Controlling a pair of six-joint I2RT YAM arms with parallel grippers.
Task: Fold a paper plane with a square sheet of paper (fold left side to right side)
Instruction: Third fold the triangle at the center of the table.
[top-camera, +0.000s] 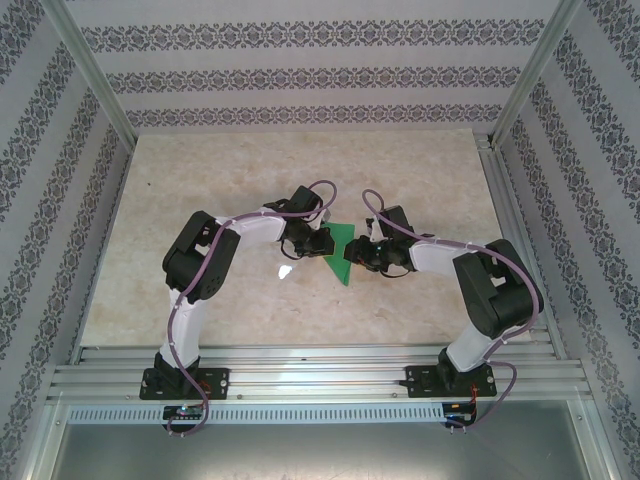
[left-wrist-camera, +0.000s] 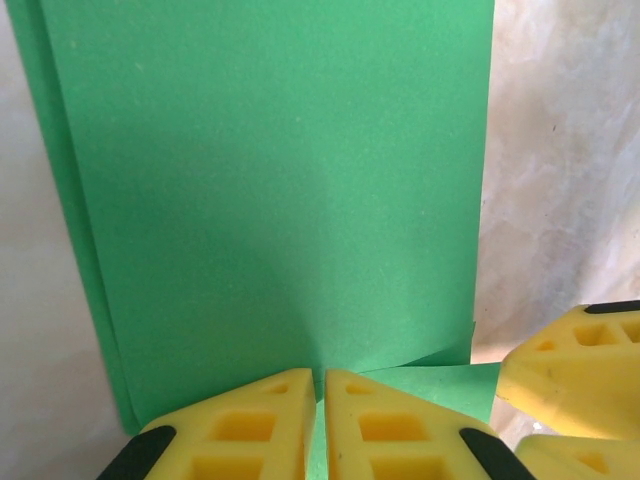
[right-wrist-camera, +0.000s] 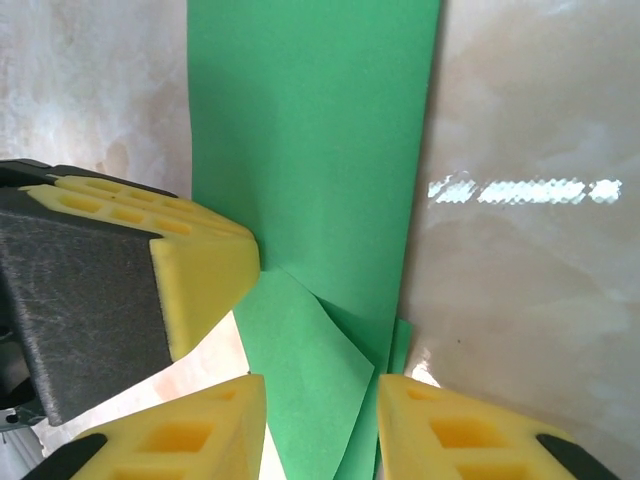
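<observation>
Left wrist: we see the left gripper (left-wrist-camera: 321, 376) closed, tips against the green paper (left-wrist-camera: 270, 200). Right wrist: the right gripper (right-wrist-camera: 320, 385) is half-open, astride it.

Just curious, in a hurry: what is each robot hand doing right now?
Left gripper: closed, pressing on the green paper.
Right gripper: open, fingers either side of it.
</observation>
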